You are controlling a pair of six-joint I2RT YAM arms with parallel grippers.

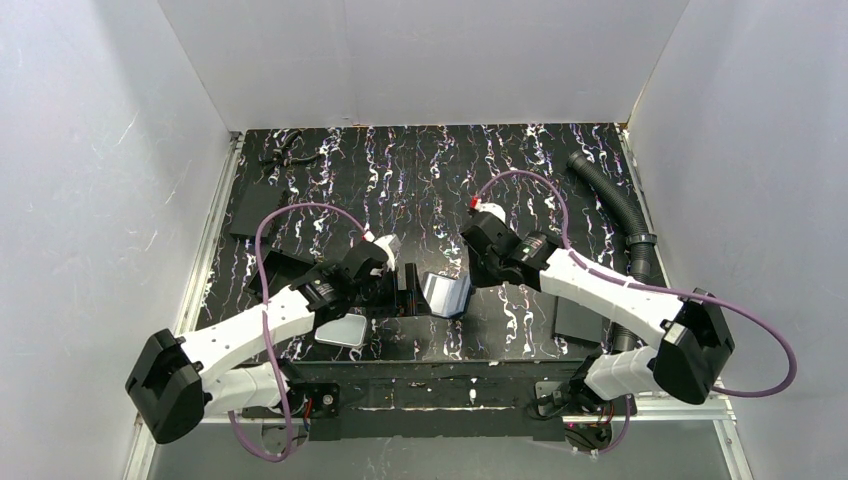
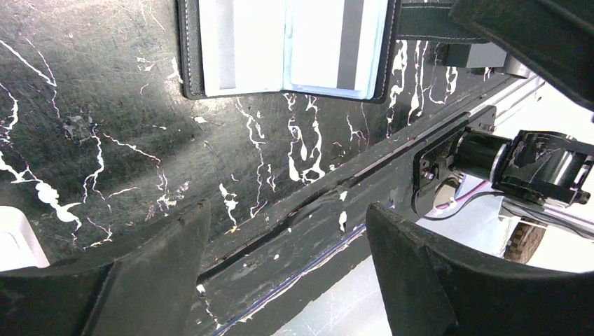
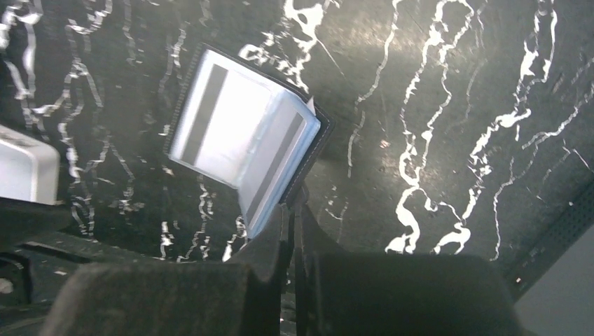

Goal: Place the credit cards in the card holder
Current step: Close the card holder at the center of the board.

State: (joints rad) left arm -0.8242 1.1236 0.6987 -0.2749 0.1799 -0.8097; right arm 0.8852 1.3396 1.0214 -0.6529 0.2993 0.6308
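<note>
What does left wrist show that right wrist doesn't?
Only left wrist: the left pincer, open and empty, over the near edge of the table, with a black motor housing beyond that edge.
Only right wrist: the right pincer, shut, tips at the near corner of the card holder; whether it grips it is unclear. One clear pocket page stands up.
Both: the open card holder on the marbled table, with striped credit cards in its pockets.

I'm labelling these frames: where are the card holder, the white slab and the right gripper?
card holder (image 3: 231,133): right wrist view, on its clear pocket.
white slab (image 1: 348,330): top view, on its upper face.
right gripper (image 3: 291,218): right wrist view, where its shut fingertips meet.
</note>
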